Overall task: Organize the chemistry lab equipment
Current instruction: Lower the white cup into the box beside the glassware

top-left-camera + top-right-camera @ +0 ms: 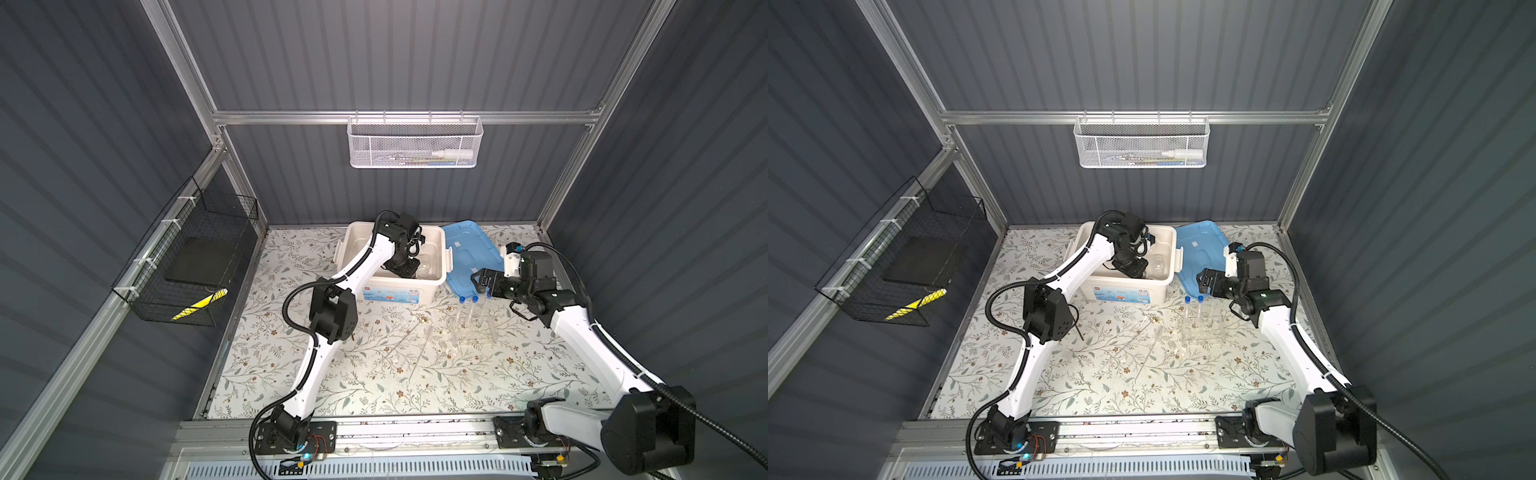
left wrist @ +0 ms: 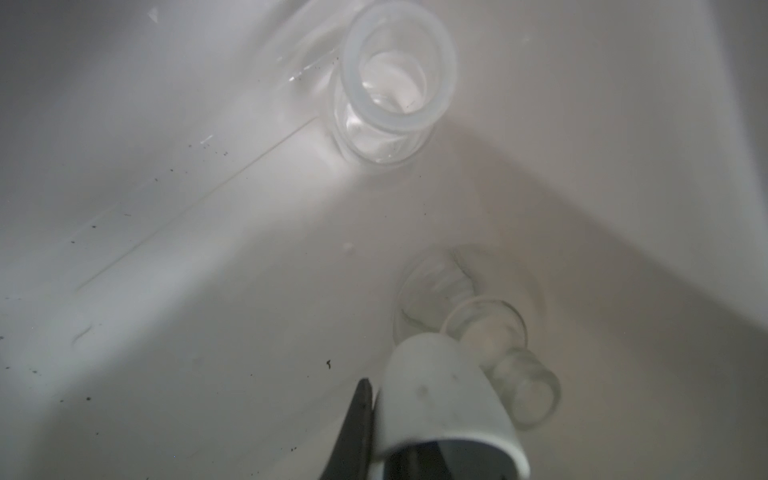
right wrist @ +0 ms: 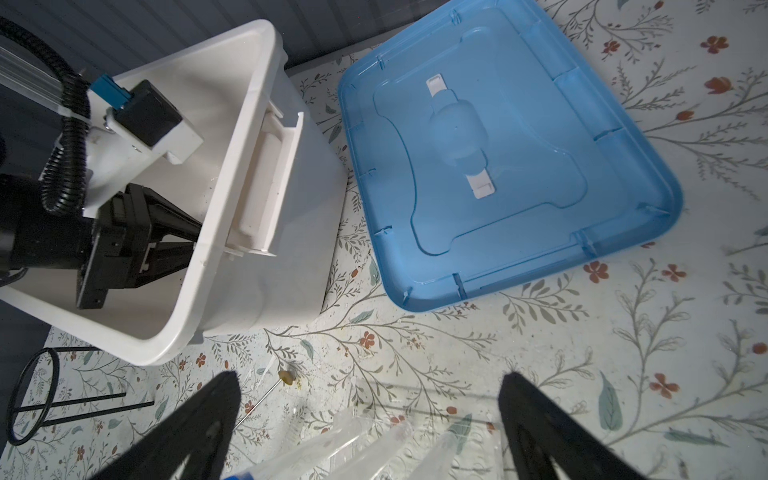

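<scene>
fragility governs handling: the small white dish (image 2: pixel 449 411) looks light, rigid, slick and chip-prone, so pinch its wall lightly. left tool (image 2: pixel 382 419), nearly closed, appears to pinch that wall, wrist pitched down inside the white box (image 1: pixel 430 291) at centre of both top views, over a flask (image 2: pixel 482 328) and beaker (image 2: pixel 390 83). right tool (image 3: pixel 374 436), spread wide and empty, hovers over the test tubes (image 1: pixel 468 311) right of centre.
</scene>
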### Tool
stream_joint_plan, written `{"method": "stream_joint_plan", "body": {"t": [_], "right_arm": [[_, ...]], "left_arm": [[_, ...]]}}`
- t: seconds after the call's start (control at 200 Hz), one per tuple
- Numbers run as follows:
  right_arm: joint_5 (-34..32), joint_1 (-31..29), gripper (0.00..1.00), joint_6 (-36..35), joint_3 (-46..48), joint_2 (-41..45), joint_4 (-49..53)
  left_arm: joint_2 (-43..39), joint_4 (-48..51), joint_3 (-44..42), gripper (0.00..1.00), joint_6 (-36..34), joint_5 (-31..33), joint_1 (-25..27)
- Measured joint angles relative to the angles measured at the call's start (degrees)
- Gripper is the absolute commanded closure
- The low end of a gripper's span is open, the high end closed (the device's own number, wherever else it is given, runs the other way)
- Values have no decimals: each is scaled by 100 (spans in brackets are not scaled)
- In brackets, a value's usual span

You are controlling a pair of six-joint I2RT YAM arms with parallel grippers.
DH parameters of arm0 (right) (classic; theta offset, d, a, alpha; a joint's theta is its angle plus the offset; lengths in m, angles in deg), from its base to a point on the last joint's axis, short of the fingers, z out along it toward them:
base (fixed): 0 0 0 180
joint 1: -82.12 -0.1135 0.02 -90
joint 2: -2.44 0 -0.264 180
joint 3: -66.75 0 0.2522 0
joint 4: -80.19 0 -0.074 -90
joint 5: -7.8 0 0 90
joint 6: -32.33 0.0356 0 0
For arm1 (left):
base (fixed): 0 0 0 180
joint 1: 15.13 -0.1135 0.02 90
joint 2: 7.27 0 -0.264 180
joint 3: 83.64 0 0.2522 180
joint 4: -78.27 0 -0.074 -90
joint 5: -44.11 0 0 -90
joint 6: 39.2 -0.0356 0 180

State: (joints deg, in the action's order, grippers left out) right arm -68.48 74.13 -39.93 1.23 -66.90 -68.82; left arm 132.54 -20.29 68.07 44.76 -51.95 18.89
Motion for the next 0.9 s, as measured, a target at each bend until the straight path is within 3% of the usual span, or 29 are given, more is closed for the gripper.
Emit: {"method": "stream_joint_plan", "body": {"t": [0.9], "right_arm": [[-17,0,1,0,0,-74,0]], "left_arm": [[352,223,107,97,-44,42,-109]]}}
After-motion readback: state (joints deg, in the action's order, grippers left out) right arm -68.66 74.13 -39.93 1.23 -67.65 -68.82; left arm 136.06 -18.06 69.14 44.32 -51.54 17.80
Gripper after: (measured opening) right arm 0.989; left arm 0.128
